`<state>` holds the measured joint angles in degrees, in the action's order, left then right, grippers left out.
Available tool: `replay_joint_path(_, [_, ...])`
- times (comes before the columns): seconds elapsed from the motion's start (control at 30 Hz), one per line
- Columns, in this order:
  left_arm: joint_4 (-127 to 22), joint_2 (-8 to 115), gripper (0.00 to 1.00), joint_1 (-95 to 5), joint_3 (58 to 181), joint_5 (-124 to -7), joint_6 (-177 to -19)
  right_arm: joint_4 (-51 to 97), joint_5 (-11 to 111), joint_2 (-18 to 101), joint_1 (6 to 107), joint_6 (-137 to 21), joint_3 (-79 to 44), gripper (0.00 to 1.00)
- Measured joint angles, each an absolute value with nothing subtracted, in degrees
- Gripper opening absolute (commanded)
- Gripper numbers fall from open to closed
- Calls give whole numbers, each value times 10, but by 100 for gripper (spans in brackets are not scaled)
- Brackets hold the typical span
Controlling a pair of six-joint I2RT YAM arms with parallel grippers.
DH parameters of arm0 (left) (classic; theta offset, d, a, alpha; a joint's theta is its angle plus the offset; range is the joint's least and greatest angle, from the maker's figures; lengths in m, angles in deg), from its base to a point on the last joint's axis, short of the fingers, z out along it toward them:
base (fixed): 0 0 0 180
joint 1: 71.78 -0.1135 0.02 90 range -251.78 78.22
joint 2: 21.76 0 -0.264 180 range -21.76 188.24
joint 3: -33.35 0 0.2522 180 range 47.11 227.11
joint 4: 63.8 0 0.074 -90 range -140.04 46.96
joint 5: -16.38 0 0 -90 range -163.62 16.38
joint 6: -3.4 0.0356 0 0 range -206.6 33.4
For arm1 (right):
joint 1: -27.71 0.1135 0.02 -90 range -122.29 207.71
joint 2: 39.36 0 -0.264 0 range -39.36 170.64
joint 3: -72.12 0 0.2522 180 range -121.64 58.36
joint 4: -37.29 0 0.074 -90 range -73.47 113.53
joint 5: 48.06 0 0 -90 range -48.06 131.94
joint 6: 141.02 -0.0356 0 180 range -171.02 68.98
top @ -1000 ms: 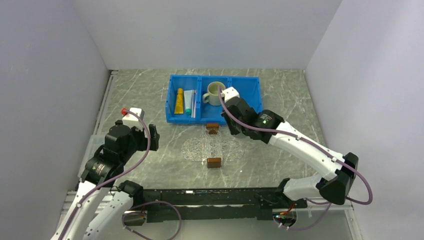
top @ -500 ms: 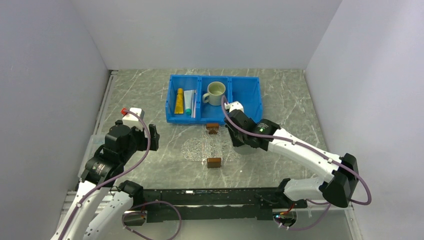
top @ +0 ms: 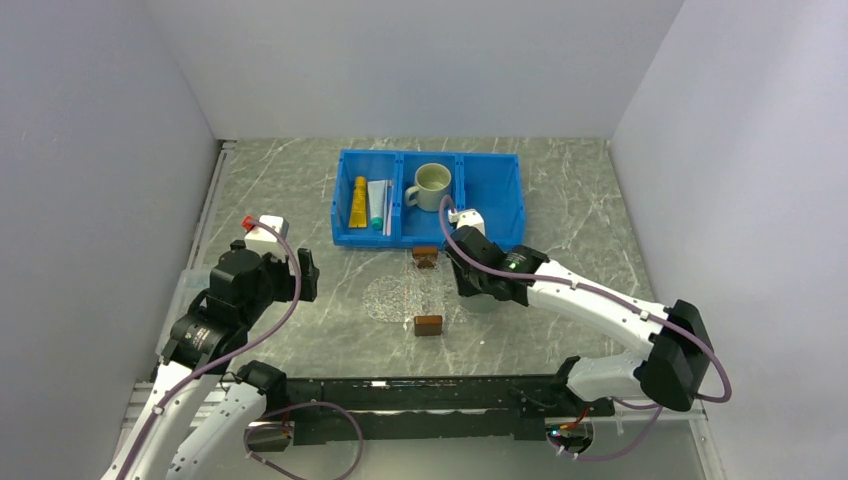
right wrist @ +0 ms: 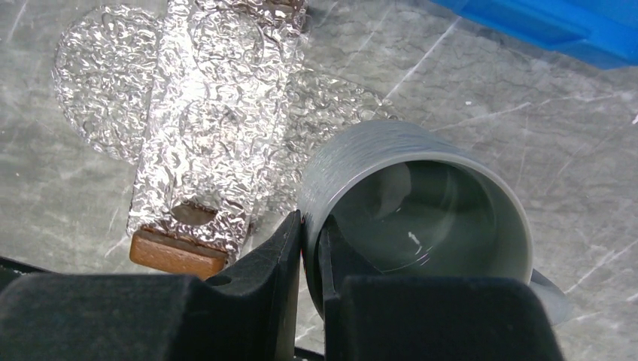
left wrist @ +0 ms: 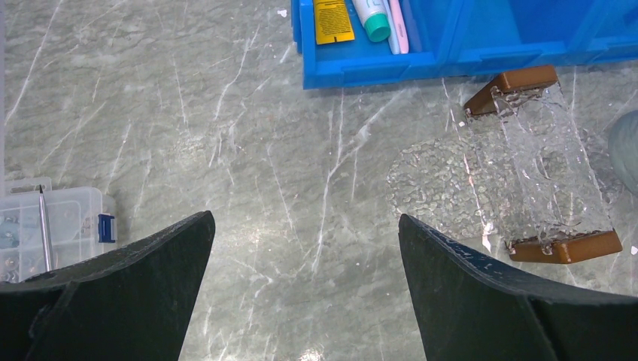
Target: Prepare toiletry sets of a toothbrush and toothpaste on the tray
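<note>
The right end effector [right wrist: 310, 248] clamps a grey cup [right wrist: 421, 203] by its rim at 3 o'clock of the tray [left wrist: 549, 173], while the left end effector [left wrist: 305, 248] hangs wide apart over the counter [left wrist: 226, 135].

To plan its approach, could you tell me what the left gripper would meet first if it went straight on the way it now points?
Probably the bare table: the left gripper's open fingers frame only marble; the tray lies to the right, the blue bin farther on.
</note>
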<state>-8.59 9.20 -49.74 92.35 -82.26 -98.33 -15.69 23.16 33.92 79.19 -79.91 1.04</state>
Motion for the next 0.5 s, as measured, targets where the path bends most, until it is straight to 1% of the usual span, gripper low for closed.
replay_joint_path(0.5, [-86, 92, 99, -498, 923, -823, -983, -107, 230, 385, 795, -817, 36, 0])
